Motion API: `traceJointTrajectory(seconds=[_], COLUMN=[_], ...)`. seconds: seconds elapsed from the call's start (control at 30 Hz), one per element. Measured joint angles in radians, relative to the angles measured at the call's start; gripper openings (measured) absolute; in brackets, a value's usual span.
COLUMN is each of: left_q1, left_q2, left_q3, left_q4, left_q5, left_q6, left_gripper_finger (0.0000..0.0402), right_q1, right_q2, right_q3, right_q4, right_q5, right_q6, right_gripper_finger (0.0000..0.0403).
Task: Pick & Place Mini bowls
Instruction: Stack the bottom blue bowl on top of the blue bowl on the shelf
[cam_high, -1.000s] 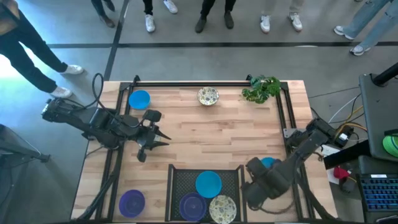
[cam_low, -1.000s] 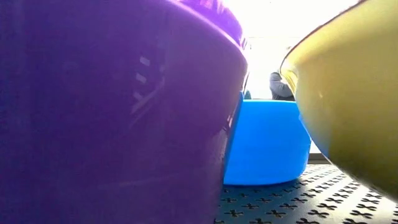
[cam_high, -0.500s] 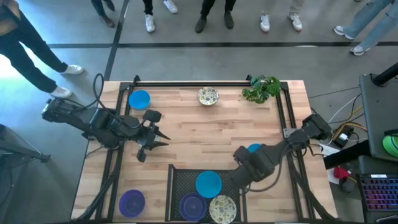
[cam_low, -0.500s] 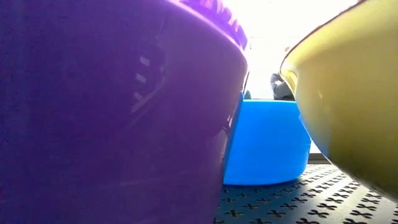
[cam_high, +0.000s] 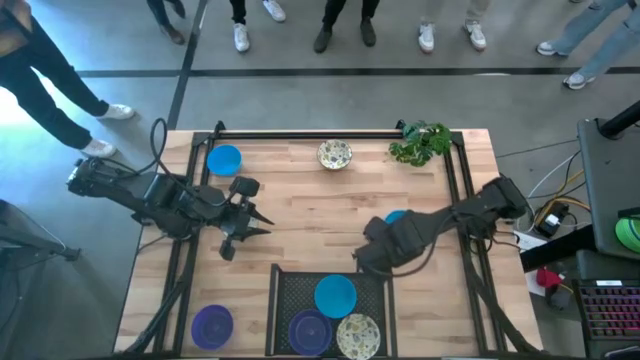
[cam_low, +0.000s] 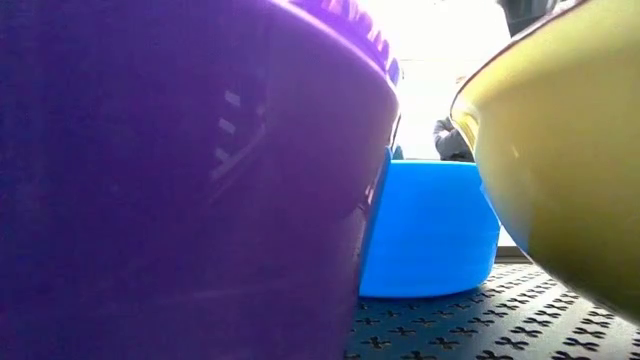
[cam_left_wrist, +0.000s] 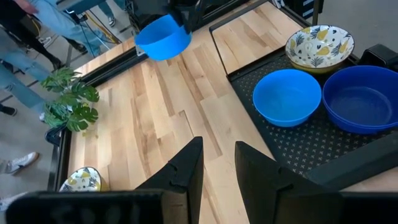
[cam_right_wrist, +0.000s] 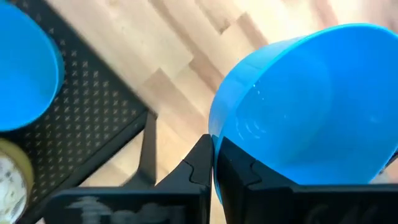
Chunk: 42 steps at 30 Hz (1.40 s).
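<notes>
The right gripper (cam_right_wrist: 213, 163) has its fingers pinched on the rim of a blue mini bowl (cam_high: 397, 216), carrying it toward the middle of the table, away from the black tray (cam_high: 283, 285) at bottom centre and the three bowls there. The left gripper (cam_high: 262, 224) waits open, centre-left.

Past our left hand (cam_left_wrist: 217, 165), its fingers parted, we see a black mesh tray (cam_left_wrist: 311, 146) holding a bright blue bowl (cam_left_wrist: 286, 96), a darker blue bowl (cam_left_wrist: 360, 99) and a leaf-patterned bowl (cam_left_wrist: 319, 46). Another blue bowl (cam_left_wrist: 163, 38) hangs above the desk (cam_left_wrist: 155, 112), with a plant (cam_left_wrist: 69, 102) at its edge.
</notes>
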Motion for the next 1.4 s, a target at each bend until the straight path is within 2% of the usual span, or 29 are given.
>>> traceJointTrajectory(seconds=[0.2, 0.37, 0.73, 1.23, 1.4], left_q1=[0.000, 0.000, 0.000, 0.000, 0.000], left_q2=[0.000, 0.000, 0.000, 0.000, 0.000], left_q3=[0.000, 0.003, 0.002, 0.003, 0.003], left_q4=[-0.001, 0.001, 0.001, 0.002, 0.002], left_q5=[0.000, 0.000, 0.000, 0.000, 0.000], left_q6=[-0.002, -0.009, -0.016, -0.017, -0.018], left_gripper_finger=[0.0096, 0.0096, 0.0096, 0.0096, 0.0096], right_q1=[-0.060, -0.098, -0.109, -0.097, -0.063], right_q2=[0.000, 0.000, 0.000, 0.000, 0.000], right_q3=[0.000, 0.000, -0.001, -0.003, -0.007], right_q4=[0.037, 0.147, 0.350, 0.489, 0.500], right_q5=[0.012, 0.012, 0.012, 0.011, 0.005], right_q6=[-0.107, -0.206, -0.371, -0.859, -0.960], right_gripper_finger=[0.0011, 0.0011, 0.0011, 0.0011, 0.0011])
